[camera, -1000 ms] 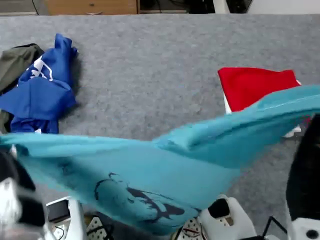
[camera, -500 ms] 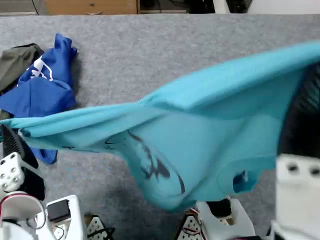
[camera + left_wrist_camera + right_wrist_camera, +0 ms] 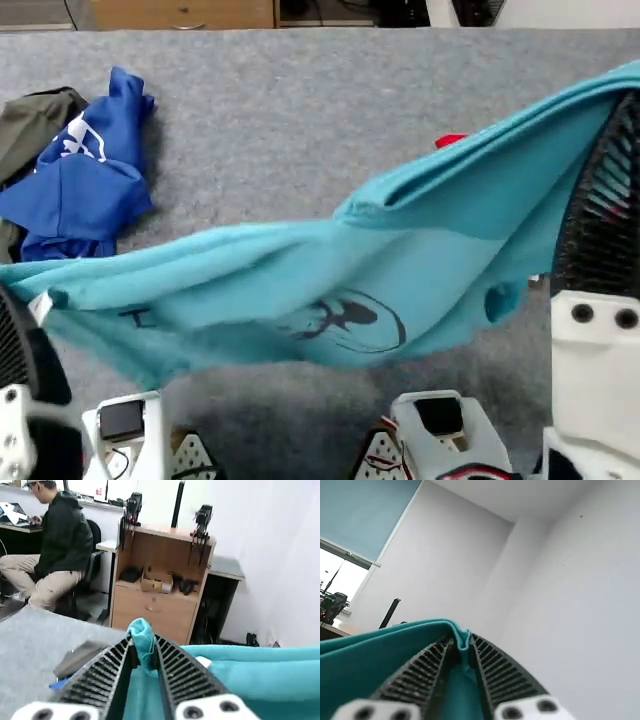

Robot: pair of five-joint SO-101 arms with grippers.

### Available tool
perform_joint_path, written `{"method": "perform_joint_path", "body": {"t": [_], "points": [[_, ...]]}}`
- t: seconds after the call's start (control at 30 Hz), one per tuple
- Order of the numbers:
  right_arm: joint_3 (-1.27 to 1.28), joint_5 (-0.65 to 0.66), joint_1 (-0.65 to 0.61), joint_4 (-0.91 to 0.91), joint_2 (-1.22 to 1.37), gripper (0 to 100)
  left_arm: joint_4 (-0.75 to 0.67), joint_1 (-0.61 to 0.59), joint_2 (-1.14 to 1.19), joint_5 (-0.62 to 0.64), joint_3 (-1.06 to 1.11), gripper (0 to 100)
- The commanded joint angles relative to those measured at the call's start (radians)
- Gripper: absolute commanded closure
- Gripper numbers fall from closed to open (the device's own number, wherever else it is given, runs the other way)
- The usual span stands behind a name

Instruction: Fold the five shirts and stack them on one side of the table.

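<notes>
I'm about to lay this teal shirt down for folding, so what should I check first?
1. Left gripper hold on the teal shirt: ok, fabric pinched between its jaws.
2. Right gripper hold: ok, shut on a shirt edge.
3. Shirt spread flat: not ok, it sags and creases between the grippers.
4. Red shirt undisturbed: cannot tell, mostly hidden behind the teal shirt.
5. Blue shirt out of the way: ok, bunched beyond the left-held end.

White walls (image 3: 570,580) enclose a wooden cabinet (image 3: 150,607) and a blue window blind (image 3: 360,510).
</notes>
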Motion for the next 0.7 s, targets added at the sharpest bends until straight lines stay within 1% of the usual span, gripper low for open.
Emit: {"method": "perform_joint_path", "body": {"t": [0.0, 0.1, 0.23, 0.43, 0.57, 0.6, 0.67], "points": [[-0.007, 0.012, 0.016, -0.020, -0.007, 99.5, 0.040, 0.014, 0.097, -0.008, -0.089, 98], [0.001, 0.012, 0.016, 0.002, -0.025, 99.5, 0.040, 0.014, 0.116, -0.006, -0.127, 98], [0.002, 0.012, 0.016, 0.008, -0.033, 99.5, 0.040, 0.014, 0.116, -0.006, -0.120, 98], [0.047, 0.012, 0.016, 0.005, -0.030, 99.5, 0.040, 0.014, 0.116, -0.003, -0.035, 98], [0.160, 0.014, 0.012, 0.000, -0.028, 99.5, 0.037, 0.014, 0.116, -0.002, 0.038, 98], [0.214, 0.012, 0.012, -0.018, -0.024, 99.5, 0.032, 0.015, 0.124, -0.002, 0.063, 98], [0.349, 0.012, 0.010, -0.087, -0.012, 99.5, -0.020, 0.015, 0.127, -0.005, 0.143, 98]]}}
